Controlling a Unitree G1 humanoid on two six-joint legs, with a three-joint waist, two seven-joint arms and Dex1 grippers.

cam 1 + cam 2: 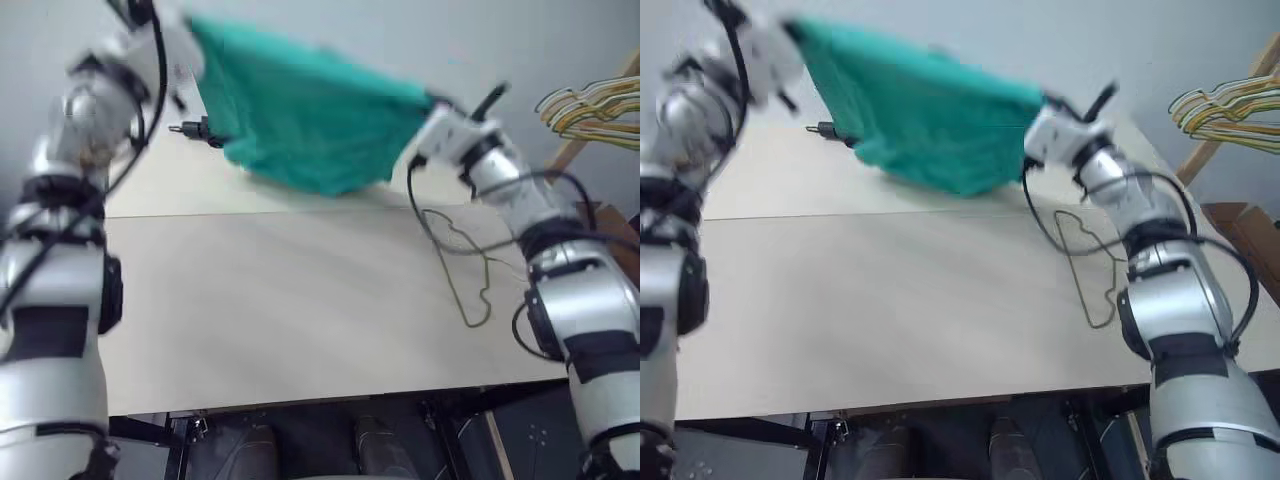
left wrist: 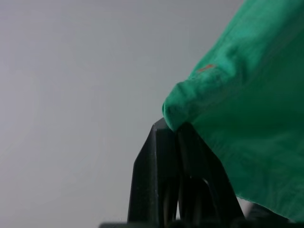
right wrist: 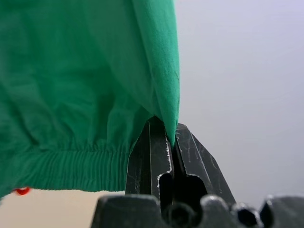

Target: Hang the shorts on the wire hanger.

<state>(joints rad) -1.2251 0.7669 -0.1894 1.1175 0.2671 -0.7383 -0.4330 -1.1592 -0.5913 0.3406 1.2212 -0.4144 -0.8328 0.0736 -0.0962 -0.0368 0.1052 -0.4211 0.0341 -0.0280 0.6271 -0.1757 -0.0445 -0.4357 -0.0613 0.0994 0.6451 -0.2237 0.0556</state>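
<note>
Both grippers, left (image 2: 178,130) and right (image 3: 171,135), were clamped on opposite corners of the shorts (image 1: 300,110), stretching them taut in the air above the table (image 1: 280,310), presumably to spread them for the wire hanger (image 1: 462,270) lying flat near the right arm.

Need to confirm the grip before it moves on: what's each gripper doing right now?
Left gripper: shut on a corner of the shorts.
Right gripper: shut on the shorts' other corner.
</note>
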